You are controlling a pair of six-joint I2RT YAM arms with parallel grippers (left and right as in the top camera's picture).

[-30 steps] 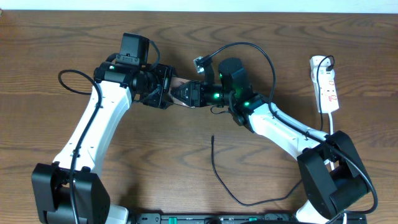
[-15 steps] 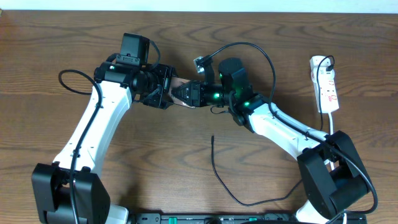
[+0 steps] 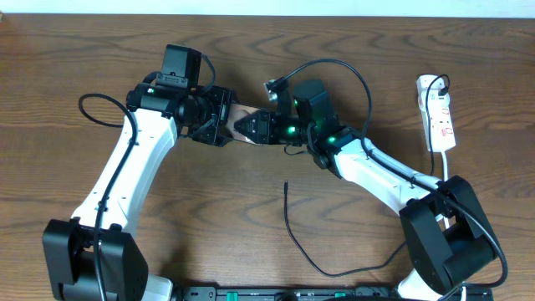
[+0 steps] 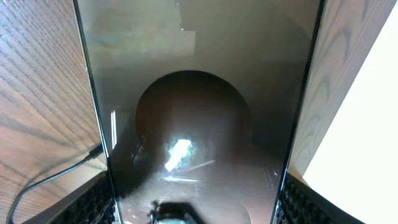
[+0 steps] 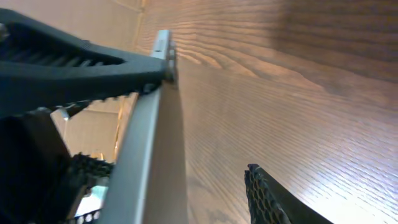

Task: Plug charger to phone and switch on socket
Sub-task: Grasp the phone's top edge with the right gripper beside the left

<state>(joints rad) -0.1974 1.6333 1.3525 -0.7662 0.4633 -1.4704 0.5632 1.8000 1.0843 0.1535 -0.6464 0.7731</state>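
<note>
My left jaws hold the phone (image 4: 199,74) across its width at the far middle of the tabletop (image 3: 209,217); my right jaws stand partly open, one finger (image 5: 93,68) touching the phone's end; the charger (image 3: 286,201) lies loose nearby, its tip free; the socket (image 3: 439,113) sits well apart on the right.

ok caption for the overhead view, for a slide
Left arm and right arm meet at the phone; charger loose on table, socket far right
</note>
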